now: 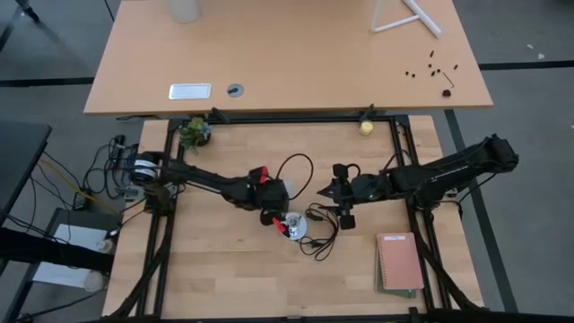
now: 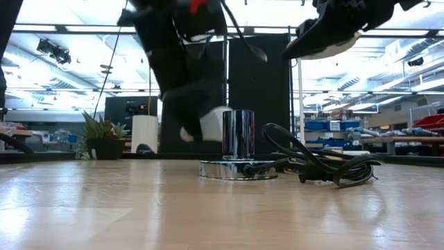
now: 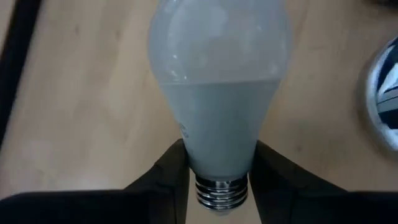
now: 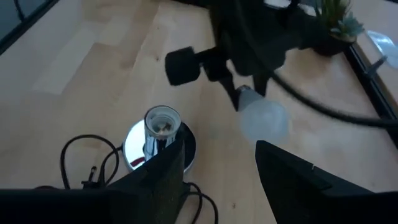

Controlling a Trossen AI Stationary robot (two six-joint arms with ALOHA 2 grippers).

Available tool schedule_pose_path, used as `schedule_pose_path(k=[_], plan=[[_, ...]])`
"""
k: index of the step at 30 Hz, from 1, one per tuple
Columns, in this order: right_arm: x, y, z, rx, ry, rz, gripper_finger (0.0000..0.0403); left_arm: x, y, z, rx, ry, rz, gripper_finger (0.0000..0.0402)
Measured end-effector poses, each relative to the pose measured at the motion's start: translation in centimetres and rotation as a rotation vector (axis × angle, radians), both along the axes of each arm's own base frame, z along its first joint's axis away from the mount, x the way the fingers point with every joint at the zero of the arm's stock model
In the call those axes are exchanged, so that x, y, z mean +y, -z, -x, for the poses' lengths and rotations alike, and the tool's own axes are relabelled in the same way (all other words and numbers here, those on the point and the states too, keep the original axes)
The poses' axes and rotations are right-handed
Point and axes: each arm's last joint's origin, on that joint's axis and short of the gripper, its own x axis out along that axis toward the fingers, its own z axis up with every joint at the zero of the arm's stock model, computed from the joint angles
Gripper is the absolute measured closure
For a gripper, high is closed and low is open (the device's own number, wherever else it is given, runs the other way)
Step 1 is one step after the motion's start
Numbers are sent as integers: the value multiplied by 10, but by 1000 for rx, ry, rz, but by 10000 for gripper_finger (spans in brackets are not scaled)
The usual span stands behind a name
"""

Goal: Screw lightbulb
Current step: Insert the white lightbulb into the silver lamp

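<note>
No words or numbers can be read anywhere in these pictures. The white pear-shaped lightbulb (image 3: 217, 93) has a tiny mark near its neck, but it is too small to read.

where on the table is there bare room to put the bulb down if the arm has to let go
Bare wood lies left of the left gripper holding the lightbulb, and in front of it. Crowded: socket, cord, right gripper; notebook at right.

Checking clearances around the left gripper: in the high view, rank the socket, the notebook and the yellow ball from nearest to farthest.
From the left gripper:
1. Socket, right beside it.
2. Yellow ball, at the table's far edge.
3. Notebook, toward the right near corner, slightly farther.
</note>
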Motion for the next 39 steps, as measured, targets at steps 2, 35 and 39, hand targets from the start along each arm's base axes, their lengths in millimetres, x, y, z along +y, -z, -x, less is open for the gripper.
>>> schedule_pose_path(k=[2,35,39], plan=[[2,-3,0,10,-37,26,195,-2,-14,1,-40,11,2,264],[72,-38,-51,-2,-306,534,25,-51,-90,9,-418,371,489,257],[70,-31,-61,22,-307,558,24,-52,-91,9,-419,382,507,257]])
